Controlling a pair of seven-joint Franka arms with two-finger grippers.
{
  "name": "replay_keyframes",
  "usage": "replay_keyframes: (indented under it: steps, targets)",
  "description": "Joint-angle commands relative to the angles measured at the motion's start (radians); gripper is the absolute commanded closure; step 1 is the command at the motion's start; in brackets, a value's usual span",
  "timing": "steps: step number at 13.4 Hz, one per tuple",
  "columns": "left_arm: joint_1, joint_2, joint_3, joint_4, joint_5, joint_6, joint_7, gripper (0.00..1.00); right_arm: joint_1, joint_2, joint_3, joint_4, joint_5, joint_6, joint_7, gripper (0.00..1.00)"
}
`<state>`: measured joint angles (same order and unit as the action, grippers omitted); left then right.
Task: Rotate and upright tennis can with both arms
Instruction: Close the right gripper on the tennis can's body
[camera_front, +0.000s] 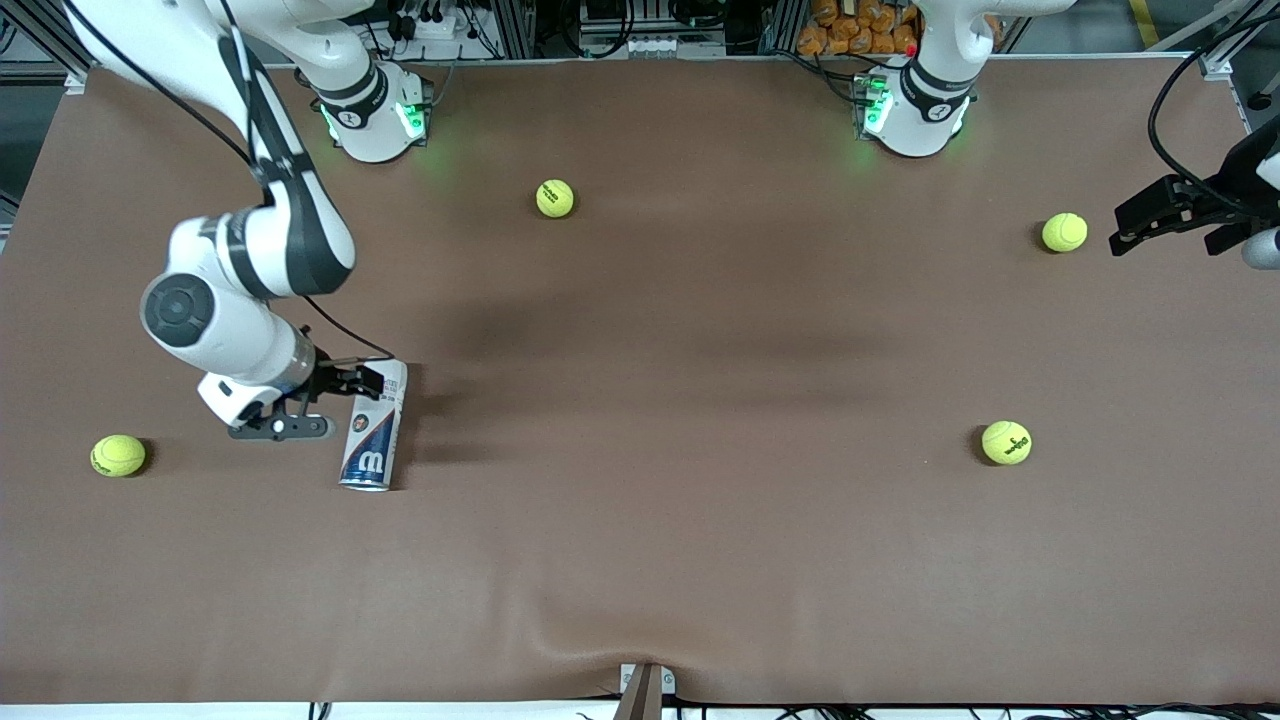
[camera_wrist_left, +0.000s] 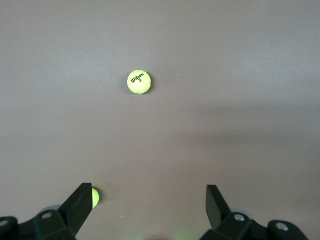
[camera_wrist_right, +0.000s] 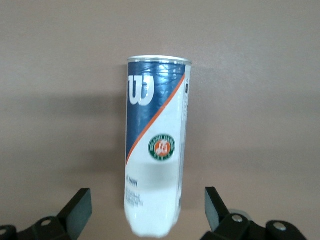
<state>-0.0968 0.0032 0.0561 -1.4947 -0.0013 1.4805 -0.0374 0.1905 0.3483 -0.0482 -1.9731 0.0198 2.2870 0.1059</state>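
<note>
1. My right end effector (camera_front: 368, 390) is spread, its fingers flanking the white end of the one tennis can (camera_front: 374, 428), not pinching it.
2. The can lies flat on the tabletop (camera_front: 640, 560), silvery rim toward the front camera.
3. My left end effector (camera_front: 1128, 228) waits spread over the tabletop's edge.
4. Four tennis balls: (camera_front: 118, 455), (camera_front: 555, 198), (camera_front: 1064, 232), (camera_front: 1006, 442); wide bare tabletop between them.

Just inside the right wrist view's edge: white end of the slim white-and-blue tennis can (camera_wrist_right: 155, 150). Half hidden by a black finger in the left wrist view: a yellow-green tennis ball (camera_wrist_left: 95, 197).
</note>
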Motion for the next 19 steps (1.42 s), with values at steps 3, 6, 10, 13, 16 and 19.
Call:
replay_keyframes:
  steps: [3,6,10,13,16,19]
  targets:
    - [0.002,-0.003,-0.001,0.002,0.006,-0.006,0.018,0.0,0.004,0.09,-0.004,-0.009,-0.032,0.12,0.012,0.0]
    - [0.002,-0.003,-0.001,0.002,0.006,-0.008,0.018,0.0,0.012,0.138,-0.004,-0.009,-0.034,0.176,0.012,0.0]
    - [0.002,-0.002,-0.001,0.002,0.006,-0.006,0.018,0.0,0.003,0.199,-0.006,-0.007,-0.057,0.244,0.011,0.0]
    - [0.0,-0.002,-0.001,0.002,0.006,-0.008,0.019,0.0,0.009,0.218,-0.006,0.025,-0.058,0.235,0.002,0.25]
    - [0.0,0.0,-0.001,0.002,0.004,-0.008,0.019,0.0,0.047,0.21,-0.004,0.101,-0.092,0.148,-0.003,0.36]
    - [0.0,0.003,-0.001,0.002,0.004,-0.008,0.019,0.0,0.18,0.209,-0.002,0.271,-0.17,-0.035,-0.005,0.38]
